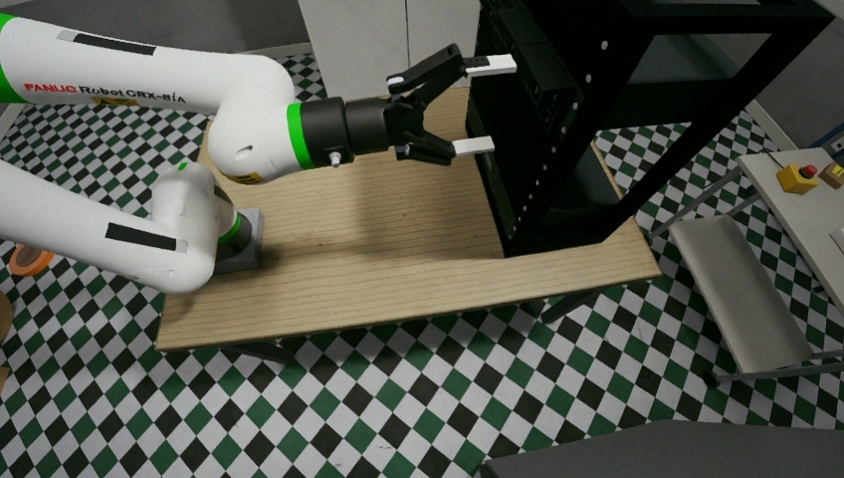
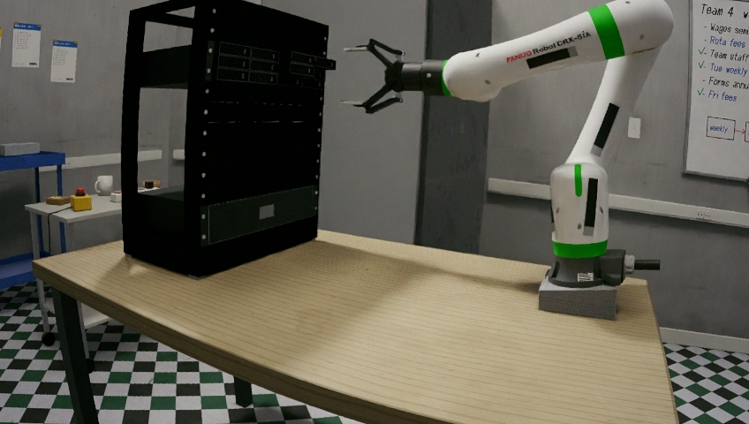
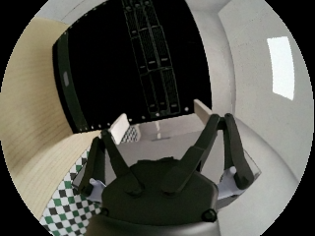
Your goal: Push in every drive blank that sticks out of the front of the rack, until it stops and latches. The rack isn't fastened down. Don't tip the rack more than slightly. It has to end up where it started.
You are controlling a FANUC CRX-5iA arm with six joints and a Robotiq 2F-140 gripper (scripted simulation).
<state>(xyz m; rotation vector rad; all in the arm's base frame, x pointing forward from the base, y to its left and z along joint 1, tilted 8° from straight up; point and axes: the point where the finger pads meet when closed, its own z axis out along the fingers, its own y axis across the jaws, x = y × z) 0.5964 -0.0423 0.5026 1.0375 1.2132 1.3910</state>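
Observation:
The black rack stands upright on the table. A bank of dark drive fronts crosses its upper front. At least one drive blank sticks out at the end of the bank, on the right in the exterior view. The dark rendering hides whether others stick out. My gripper is open and empty, its pale fingertips spread one above the other. It is in front of the rack near the protruding end; contact is not visible.
The wooden table carries the rack and the arm's grey base block. A side cart with a yellow stop-button box stands behind the rack. Walls stand beyond.

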